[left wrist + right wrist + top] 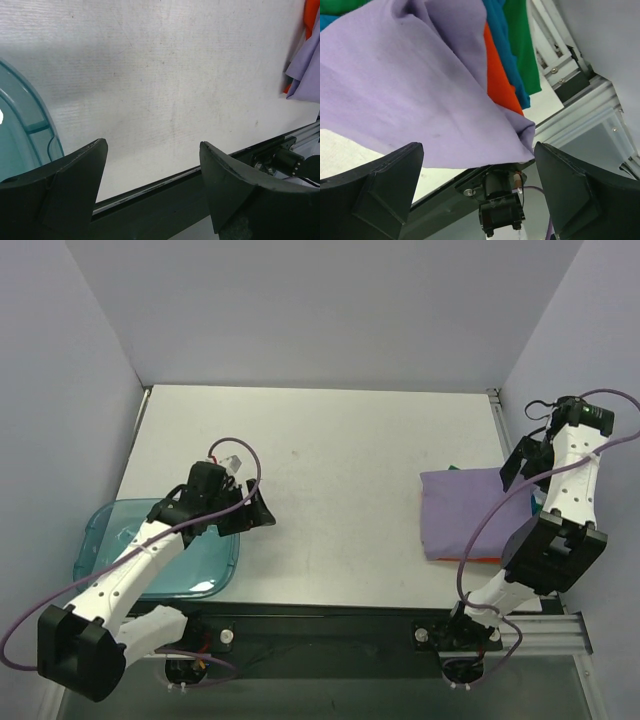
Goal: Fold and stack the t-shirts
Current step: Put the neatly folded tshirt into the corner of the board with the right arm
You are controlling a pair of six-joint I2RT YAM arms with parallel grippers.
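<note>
Top external: lavender t-shirt lies folded at right side of table.
Left wrist: left gripper spread wide, empty, beside blue tray.
Right wrist: right gripper spread wide, nothing held; orange-red t-shirt and green-teal t-shirt under lavender one.

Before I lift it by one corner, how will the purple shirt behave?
Likely floppy: the purple shirt shows soft folds and a creased corner, so it should sag and unfold. Probably light, being thin cloth. Pushing may bunch it or drag the orange shirt beneath, since they lie stacked.
</note>
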